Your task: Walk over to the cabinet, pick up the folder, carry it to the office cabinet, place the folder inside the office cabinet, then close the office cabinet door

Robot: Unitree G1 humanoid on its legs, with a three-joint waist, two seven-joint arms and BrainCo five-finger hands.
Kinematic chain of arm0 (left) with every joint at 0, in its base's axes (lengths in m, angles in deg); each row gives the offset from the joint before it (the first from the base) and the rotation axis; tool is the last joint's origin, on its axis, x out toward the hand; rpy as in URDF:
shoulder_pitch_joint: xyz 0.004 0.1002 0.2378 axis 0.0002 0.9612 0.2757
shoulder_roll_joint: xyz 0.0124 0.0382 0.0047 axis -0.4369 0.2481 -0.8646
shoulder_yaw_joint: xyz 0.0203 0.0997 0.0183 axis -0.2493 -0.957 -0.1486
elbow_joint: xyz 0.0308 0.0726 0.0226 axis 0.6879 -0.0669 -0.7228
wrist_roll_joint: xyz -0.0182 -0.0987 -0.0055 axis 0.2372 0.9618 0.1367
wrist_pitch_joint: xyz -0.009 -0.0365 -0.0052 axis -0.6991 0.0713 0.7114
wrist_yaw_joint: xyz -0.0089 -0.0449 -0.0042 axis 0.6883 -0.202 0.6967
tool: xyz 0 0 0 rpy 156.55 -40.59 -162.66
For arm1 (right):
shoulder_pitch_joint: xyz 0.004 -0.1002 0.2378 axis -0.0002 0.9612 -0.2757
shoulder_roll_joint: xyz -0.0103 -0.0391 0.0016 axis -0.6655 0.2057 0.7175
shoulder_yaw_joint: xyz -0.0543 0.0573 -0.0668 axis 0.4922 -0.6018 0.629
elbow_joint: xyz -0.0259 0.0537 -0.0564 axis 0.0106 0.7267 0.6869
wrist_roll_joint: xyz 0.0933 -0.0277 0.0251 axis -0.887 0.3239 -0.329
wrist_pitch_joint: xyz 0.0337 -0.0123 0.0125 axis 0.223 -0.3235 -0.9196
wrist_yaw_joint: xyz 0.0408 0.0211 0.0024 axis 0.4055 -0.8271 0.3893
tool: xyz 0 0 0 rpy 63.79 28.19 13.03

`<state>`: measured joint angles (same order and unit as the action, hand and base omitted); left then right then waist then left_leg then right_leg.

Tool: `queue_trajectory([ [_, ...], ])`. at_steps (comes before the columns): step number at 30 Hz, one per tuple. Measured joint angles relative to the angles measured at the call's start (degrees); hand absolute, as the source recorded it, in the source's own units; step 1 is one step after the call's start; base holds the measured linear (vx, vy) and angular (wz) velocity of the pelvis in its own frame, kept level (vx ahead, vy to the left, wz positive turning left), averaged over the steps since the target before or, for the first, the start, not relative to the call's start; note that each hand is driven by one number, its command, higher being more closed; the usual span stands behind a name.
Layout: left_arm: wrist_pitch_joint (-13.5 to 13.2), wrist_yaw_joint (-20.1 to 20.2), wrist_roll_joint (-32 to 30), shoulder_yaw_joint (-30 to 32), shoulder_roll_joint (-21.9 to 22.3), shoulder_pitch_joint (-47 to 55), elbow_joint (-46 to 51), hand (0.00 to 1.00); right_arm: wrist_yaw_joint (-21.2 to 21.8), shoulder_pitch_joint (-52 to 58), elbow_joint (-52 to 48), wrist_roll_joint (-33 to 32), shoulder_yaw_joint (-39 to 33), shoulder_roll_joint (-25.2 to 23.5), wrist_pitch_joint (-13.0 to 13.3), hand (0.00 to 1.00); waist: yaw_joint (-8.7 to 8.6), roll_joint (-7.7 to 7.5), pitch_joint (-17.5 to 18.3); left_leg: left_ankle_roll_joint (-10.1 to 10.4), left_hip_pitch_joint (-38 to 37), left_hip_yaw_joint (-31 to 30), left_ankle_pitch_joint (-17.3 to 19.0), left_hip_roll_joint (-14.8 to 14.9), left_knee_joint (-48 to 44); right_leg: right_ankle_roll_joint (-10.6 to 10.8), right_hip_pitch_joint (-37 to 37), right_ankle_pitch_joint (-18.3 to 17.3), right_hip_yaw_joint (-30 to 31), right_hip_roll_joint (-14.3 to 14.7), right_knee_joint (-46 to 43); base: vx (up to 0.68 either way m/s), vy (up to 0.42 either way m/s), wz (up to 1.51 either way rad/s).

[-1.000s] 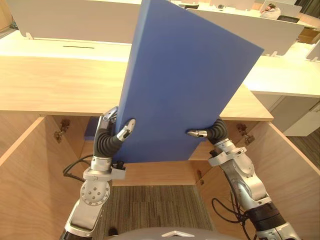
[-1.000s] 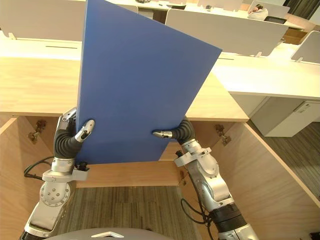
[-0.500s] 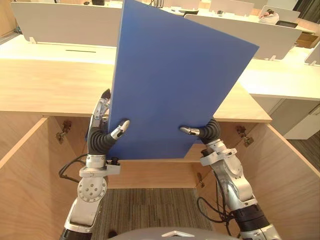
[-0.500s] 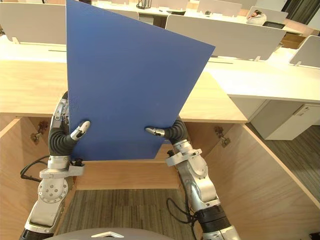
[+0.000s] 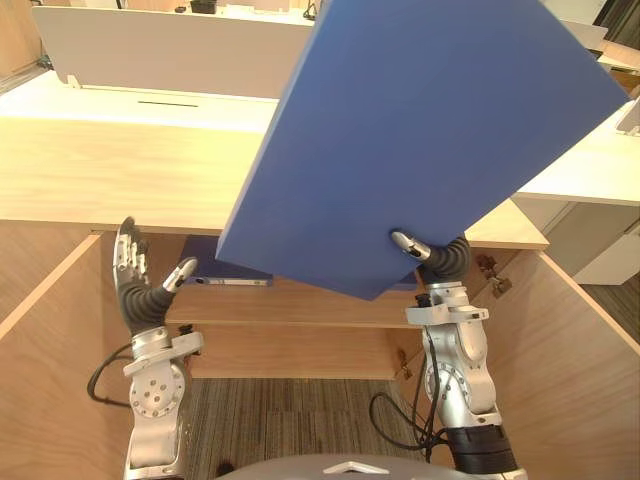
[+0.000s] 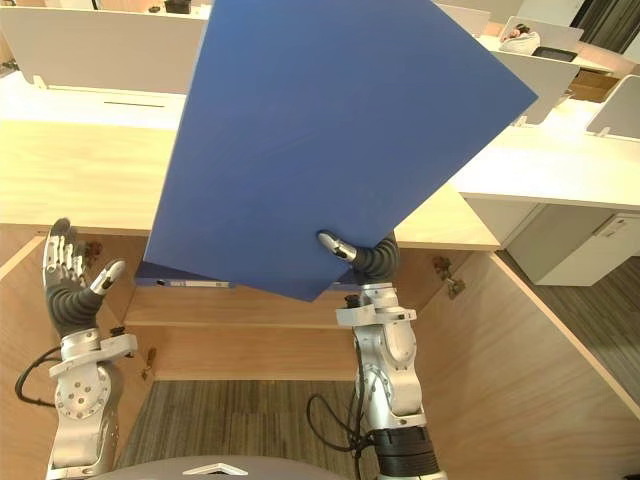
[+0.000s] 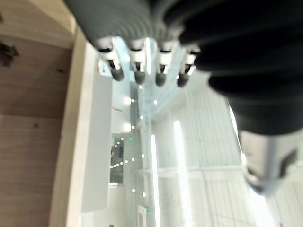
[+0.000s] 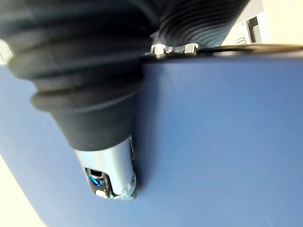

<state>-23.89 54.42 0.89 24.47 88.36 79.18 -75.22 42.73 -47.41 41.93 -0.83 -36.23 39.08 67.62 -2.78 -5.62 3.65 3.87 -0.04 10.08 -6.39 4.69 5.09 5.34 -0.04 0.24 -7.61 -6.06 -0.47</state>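
Folder [image 5: 420,130] — broad, plain blue, tilted — in right robot hand [image 5: 412,245].

folder [image 5: 420,130]: showing a smooth, matt blue face, plastic-looking, throwing no shine.
office cabinet [image 5: 100,170]: showing pale wood grain, smooth and satin across the top.
door [image 5: 570,340]: wearing that same light wood, grain running fine.
hinge [image 5: 488,268]: glinting as bare metal.
carpet [image 5: 300,420]: looking rough, a ribbed grey-brown cloth.
right hand [image 5: 440,258], left hand [image 5: 140,290]: gleaming silver metal, dark matt ribbed covers.
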Motion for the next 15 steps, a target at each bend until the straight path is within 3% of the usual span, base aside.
queue_trajectory([
  [6, 1.39, 1.09, -0.01, 1.26, 1.63, 2.16, -5.59, 0.0, -1.64, 1.99, 0.01, 2.61, -0.22, -1.65, -0.01, 1.0, 0.03, 0.25, -0.17, 0.36, 0.18, -0.55, 0.23, 0.03, 0.0, 0.01, 0.05, -0.32, -0.69, -0.03, -0.22, 0.0, 0.0, 0.04],
  [15, 5.21, 3.71, -3.57, 1.22, 1.45, 2.11, -23.75, 0.0, -3.99, 5.7, 1.21, 12.51, 1.9, -2.48, -0.2, 1.0, 0.4, 0.37, -0.51, 0.28, 0.92, -0.71, 0.18, 0.06, 0.0, 0.03, -0.51, -0.41, -0.92, -0.02, -0.04, 0.0, 0.0, 0.0],
])
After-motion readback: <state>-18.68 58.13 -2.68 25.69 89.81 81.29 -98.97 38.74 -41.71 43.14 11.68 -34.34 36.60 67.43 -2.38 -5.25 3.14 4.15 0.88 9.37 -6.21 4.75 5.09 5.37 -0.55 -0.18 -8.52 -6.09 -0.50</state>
